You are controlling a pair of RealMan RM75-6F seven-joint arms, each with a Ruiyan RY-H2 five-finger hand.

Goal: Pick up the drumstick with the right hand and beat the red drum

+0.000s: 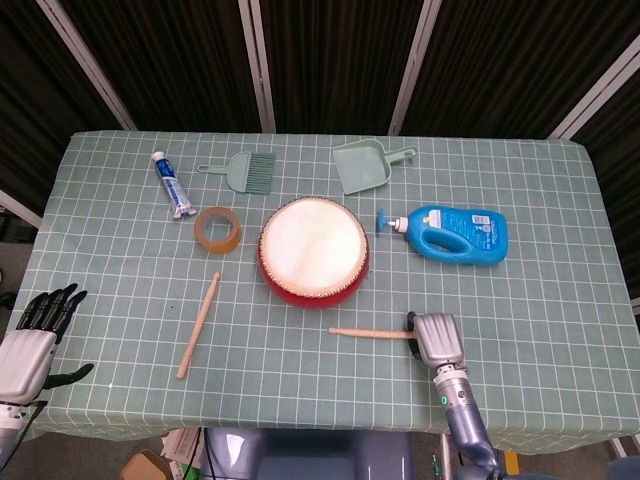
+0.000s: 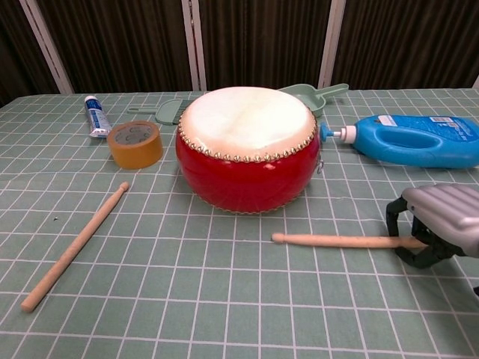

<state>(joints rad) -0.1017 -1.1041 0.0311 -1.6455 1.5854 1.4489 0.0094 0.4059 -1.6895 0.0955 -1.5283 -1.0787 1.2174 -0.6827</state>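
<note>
Under the right hand (image 2: 438, 228), whose fingers are clamping its butt end, the pale wooden drumstick (image 2: 340, 240) is pointing leftward, short of the round red drum (image 2: 247, 176).

Head view: mounted high, looking steeply down on the whole counter (image 1: 120, 300), from the near edge to the dark slatted wall behind. Chest view: set low near the front edge, angled down across the counter (image 2: 150, 299), close to the drum (image 2: 247, 149). Shared by both: drum (image 1: 314, 251), both sticks, tape, blue bottle, right hand (image 1: 437, 342) (image 2: 441, 224).
</note>
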